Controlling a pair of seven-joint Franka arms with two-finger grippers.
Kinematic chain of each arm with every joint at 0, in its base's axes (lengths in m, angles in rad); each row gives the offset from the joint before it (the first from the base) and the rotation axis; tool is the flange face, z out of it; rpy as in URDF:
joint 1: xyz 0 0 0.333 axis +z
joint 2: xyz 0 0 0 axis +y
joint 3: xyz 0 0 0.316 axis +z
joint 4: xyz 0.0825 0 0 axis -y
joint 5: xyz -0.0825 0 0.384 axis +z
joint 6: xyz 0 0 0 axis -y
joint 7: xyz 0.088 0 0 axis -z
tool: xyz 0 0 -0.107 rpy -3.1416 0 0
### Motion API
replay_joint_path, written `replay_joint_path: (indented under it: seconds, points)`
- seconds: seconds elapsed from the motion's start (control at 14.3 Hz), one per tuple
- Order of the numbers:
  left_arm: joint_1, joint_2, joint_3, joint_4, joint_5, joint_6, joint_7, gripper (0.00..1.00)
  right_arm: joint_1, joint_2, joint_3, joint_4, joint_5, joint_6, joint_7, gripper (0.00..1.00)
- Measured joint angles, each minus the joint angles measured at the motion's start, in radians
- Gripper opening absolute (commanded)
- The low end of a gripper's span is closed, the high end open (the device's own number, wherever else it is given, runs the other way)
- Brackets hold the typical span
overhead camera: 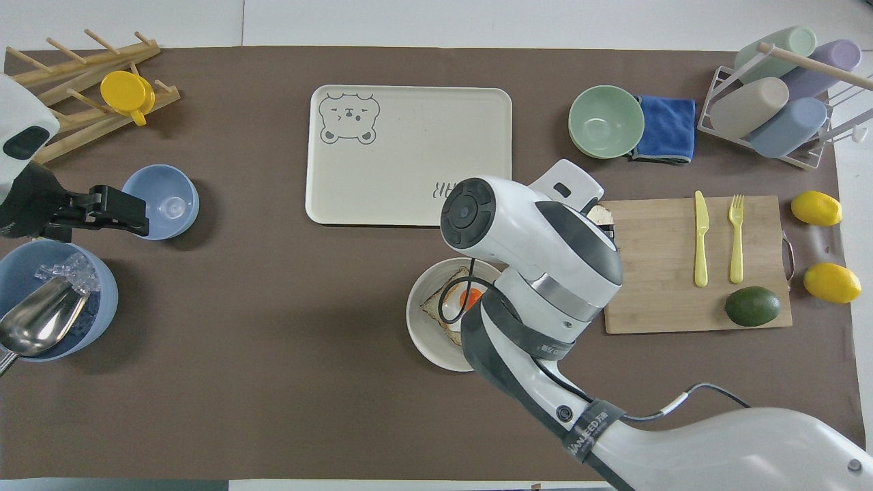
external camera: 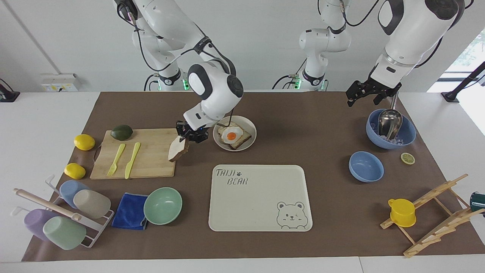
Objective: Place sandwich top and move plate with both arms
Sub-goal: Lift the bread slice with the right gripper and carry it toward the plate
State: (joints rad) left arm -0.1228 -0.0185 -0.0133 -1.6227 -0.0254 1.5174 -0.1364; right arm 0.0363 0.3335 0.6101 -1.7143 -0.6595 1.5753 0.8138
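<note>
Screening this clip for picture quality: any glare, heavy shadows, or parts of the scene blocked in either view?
Facing view: even, soft light; bright window glare at the edge by the left arm's end; bread slice in the right hand plainly visible. Overhead view: the right arm covers most of that slice and part of the plate; soft shadows only, no glare on the table.

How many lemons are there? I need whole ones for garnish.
2 whole: one lemon beside the cutting board near the avocado, another lemon farther from the robots. Also a lime slice by the ice bowl.
</note>
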Motion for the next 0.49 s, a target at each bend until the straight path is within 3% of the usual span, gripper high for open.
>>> replay_joint_path:
  seconds: [0.21, 0.49]
  points:
    - [0.000, 0.000, 0.000, 0.000, 0.000, 0.000, 0.000, 1.00, 0.003, 0.020, 0.108, 0.080, 0.058, -0.078, 0.000, 0.00]
    - [0.000, 0.000, 0.000, 0.000, 0.000, 0.000, 0.000, 1.00, 0.005, 0.087, 0.229, 0.085, 0.068, -0.087, 0.061, 0.00]
